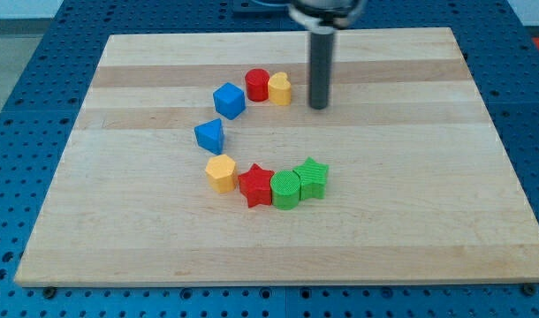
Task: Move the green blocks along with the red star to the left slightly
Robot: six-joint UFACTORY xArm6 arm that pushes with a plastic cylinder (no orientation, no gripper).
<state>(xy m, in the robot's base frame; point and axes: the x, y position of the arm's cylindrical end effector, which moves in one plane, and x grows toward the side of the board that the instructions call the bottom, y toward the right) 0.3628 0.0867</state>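
Observation:
A red star lies on the wooden board below the centre. A round green block touches its right side, and a green star block touches that one on the right. My tip stands well above this row, toward the view's top, just right of a yellow heart-like block. It touches no block.
A yellow hexagon block touches the red star's left side. A blue triangular block and a blue cube lie above it. A red cylinder sits next to the yellow heart-like block.

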